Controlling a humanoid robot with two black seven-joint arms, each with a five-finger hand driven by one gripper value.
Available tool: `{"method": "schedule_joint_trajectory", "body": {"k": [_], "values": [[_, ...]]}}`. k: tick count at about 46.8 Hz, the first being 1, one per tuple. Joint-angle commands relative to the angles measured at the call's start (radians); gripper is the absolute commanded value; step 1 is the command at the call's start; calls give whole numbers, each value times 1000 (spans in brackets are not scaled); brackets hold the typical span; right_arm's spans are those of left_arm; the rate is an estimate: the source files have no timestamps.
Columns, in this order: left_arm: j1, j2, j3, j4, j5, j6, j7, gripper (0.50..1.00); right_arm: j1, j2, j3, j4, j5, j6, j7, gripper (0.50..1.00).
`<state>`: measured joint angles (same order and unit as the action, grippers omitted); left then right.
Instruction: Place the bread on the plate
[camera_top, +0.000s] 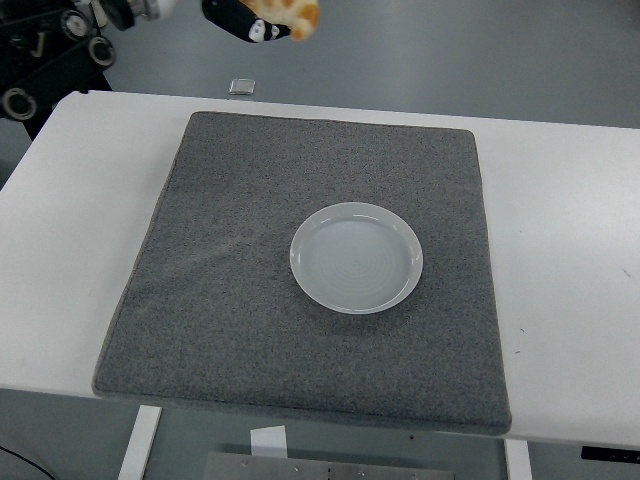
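Note:
A golden-brown piece of bread (291, 14) is held high at the picture's top edge, partly cut off, in my left hand (258, 20), whose fingers are curled around it. The hand and bread are far above the table, up and left of the plate. An empty white round plate (356, 257) sits on the grey mat (230, 260) a little right of its middle. The left arm (55, 45) comes in from the upper left corner. No right arm shows.
The grey mat covers most of the white table (570, 220). A small grey square object (241, 86) lies on the floor beyond the table's far edge.

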<state>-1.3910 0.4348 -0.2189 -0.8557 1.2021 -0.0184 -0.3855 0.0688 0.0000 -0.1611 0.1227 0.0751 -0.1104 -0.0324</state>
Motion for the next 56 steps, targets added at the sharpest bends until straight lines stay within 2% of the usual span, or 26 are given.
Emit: {"method": "schedule_joint_trajectory", "body": {"k": [1, 6, 12, 22, 27, 40, 56], "values": [[-10, -105, 29, 18, 1, 8, 23, 500, 0, 0, 0, 0, 0, 0, 0, 952], [1, -200, 50, 18, 1, 34, 45, 500, 0, 0, 0, 0, 0, 0, 0, 952], [26, -249, 70, 0, 5, 78, 62, 500, 0, 0, 0, 0, 0, 0, 0, 952], [99, -240, 223, -111, 5, 210, 60, 500, 0, 0, 0, 0, 0, 0, 0, 952], [151, -226, 247, -126, 13, 258, 59, 500, 0, 0, 0, 0, 0, 0, 0, 952], [250, -185, 247, -154, 16, 281, 48, 500, 0, 0, 0, 0, 0, 0, 0, 952], [294, -140, 248, -235, 17, 282, 50, 500, 0, 0, 0, 0, 0, 0, 0, 952]]}}
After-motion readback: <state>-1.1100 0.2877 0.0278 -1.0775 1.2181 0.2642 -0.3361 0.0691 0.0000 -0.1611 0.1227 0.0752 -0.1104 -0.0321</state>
